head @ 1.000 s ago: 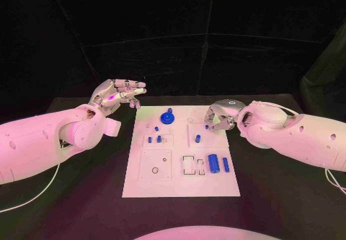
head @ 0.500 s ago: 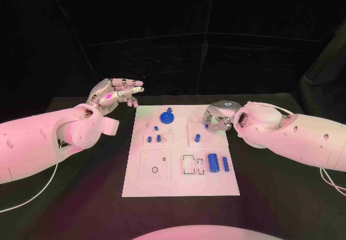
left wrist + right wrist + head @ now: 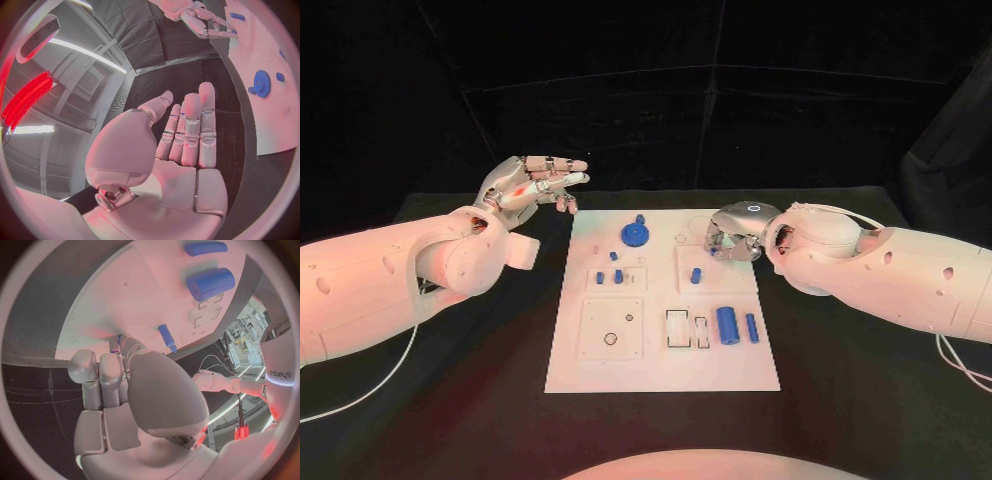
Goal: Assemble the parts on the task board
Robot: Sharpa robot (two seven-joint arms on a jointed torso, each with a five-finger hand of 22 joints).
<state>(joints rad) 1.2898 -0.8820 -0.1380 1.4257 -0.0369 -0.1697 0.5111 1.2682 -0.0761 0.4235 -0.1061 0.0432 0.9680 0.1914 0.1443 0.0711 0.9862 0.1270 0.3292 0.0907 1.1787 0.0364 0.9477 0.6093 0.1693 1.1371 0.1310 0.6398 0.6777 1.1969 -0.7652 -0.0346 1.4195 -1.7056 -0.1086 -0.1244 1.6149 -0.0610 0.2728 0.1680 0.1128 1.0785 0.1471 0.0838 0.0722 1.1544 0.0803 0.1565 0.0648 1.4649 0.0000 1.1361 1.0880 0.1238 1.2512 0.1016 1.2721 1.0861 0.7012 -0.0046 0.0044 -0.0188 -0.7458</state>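
Right hand [image 3: 736,232] is curled down on the board's [image 3: 661,375] far right corner, pinching what looks like a small blue part [image 3: 119,339]. Left hand [image 3: 531,185] is held up off the board's far left, fingers straight, holding nothing. One gear [image 3: 635,235], one big cylinder [image 3: 727,322].

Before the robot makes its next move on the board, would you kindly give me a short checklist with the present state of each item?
1. Left hand free and off the board: ok, raised beside the far left corner, fingers apart, holding nothing.
2. Right hand on a part: cannot tell; fingers curled down at the board's far right, a bit of blue at the fingertips.
3. Gear unobstructed: ok.
4. Large cylinder and thin peg lying on the board: ok, side by side.
5. Hands apart from each other: ok.
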